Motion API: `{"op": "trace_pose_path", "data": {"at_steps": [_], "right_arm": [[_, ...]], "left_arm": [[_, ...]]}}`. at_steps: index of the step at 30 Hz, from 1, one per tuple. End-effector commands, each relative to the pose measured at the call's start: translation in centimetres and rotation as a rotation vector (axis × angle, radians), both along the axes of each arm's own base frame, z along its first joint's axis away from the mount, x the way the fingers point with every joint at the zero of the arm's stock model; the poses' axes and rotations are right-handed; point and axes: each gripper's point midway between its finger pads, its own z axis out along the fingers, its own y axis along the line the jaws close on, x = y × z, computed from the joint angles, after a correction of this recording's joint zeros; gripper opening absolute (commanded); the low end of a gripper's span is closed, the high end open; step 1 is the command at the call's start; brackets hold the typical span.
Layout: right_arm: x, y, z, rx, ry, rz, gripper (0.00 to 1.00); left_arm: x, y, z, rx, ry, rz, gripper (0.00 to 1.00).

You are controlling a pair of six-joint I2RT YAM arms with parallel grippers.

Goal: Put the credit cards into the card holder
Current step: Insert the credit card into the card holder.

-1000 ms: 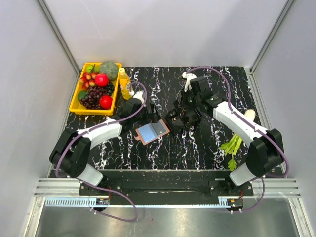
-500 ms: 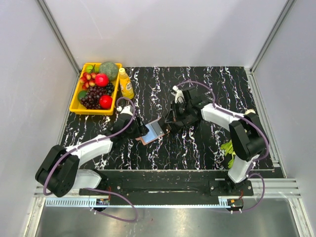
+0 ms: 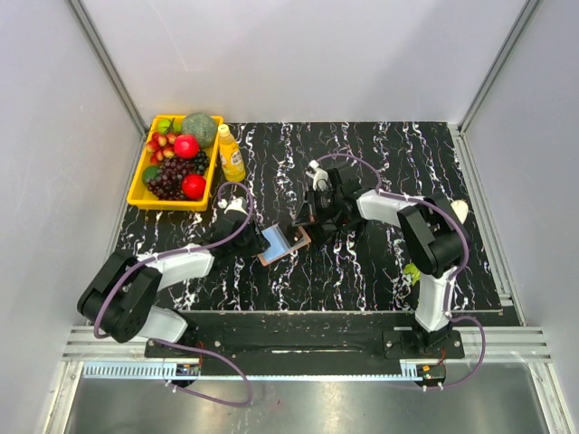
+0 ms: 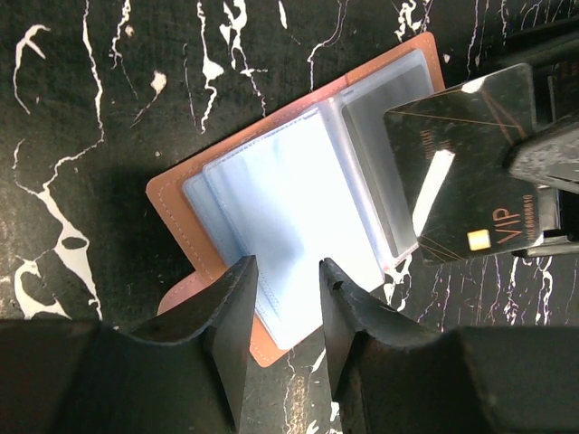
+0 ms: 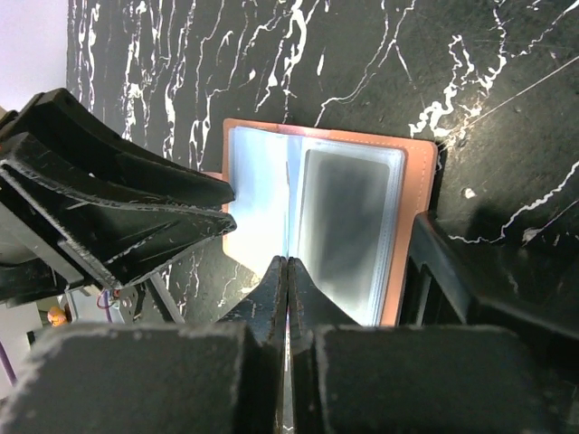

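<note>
The card holder [image 4: 271, 199] lies open on the black marble table, tan-brown with clear plastic sleeves [image 5: 348, 226]. My left gripper [image 4: 285, 298] hangs over its near edge, jaws partly apart, with the pale sleeve pages showing between the fingertips [image 4: 237, 294]. A dark glossy credit card [image 4: 457, 172] marked VIP is tilted over the holder's right half. My right gripper [image 5: 288, 271] is shut on it, edge-on between the fingers. In the top view the left gripper [image 3: 260, 237] and right gripper [image 3: 303, 221] meet at the holder [image 3: 285, 244].
A black open box [image 3: 342, 215] stands just right of the holder, under the right arm. A yellow tray [image 3: 137, 192] of fruit and a yellow bottle [image 3: 230, 154] are at the back left. Green stalks [image 3: 418, 269] lie at the right.
The left gripper has moved over the holder's left edge and its jaws have narrowed. The right gripper has carried the card left, to above the holder.
</note>
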Motion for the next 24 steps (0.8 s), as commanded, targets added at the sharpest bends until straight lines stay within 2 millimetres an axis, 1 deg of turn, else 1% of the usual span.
{"op": "trace_pose_path", "data": {"at_steps": [1, 4, 9, 12, 15, 19, 24], "right_arm": [[1.4, 1.5, 1.0, 0.046, -0.058, 0.022, 0.0], [1.7, 1.5, 0.4, 0.044, -0.058, 0.026, 0.0], [1.6, 2.2, 0.0, 0.054, -0.041, 0.04, 0.0], [1.3, 2.6, -0.1, 0.064, -0.035, 0.049, 0.0], [0.7, 3.1, -1.0, 0.06, -0.015, 0.066, 0.0], [0.2, 3.7, -1.5, 0.092, 0.007, 0.076, 0.0], [0.0, 3.7, -0.7, 0.102, 0.007, 0.071, 0.0]], "left_arm": [[1.1, -0.9, 0.7, -0.044, -0.036, 0.0, 0.37], [0.8, -0.7, 0.3, -0.038, -0.028, 0.003, 0.36], [0.5, -0.2, -0.1, -0.017, -0.014, 0.011, 0.31], [0.2, 0.1, -0.2, -0.01, -0.011, 0.015, 0.31], [0.2, 0.1, -0.3, -0.012, -0.009, 0.017, 0.31], [0.2, -0.1, -0.5, -0.012, -0.004, 0.009, 0.31], [0.2, 0.1, -0.6, -0.005, 0.001, 0.015, 0.31]]}}
